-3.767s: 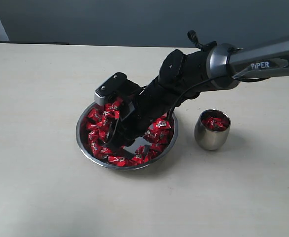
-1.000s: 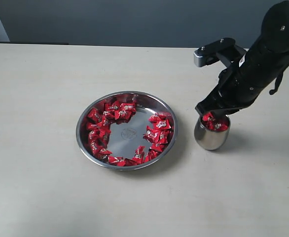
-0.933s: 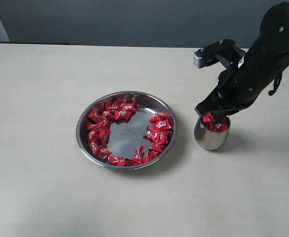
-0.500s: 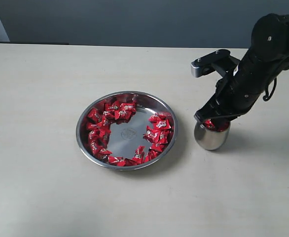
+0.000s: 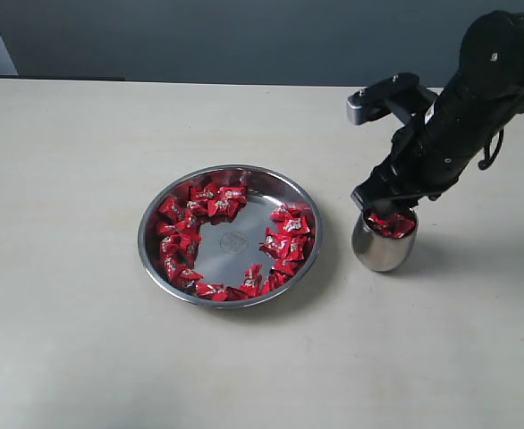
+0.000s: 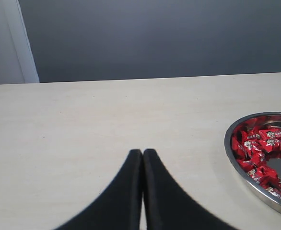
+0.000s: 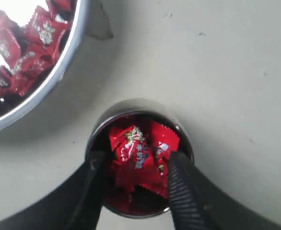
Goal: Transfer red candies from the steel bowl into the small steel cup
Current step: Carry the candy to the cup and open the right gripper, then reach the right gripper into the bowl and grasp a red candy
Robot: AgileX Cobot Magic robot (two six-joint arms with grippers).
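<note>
Right end effector [image 7: 136,162], jaws spread and gripping nothing, hovers over the cup [image 5: 383,252] of candies [image 7: 131,141]; left end effector [image 6: 142,153] closed.

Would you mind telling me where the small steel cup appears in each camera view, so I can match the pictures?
Exterior view: the small steel cup stands right of the steel bowl, under the right gripper.
Left wrist view: not in it.
Right wrist view: the cup sits just beyond the open fingers, beside the bowl.
Shared landmark: the bowl's rim shows in all three.
</note>
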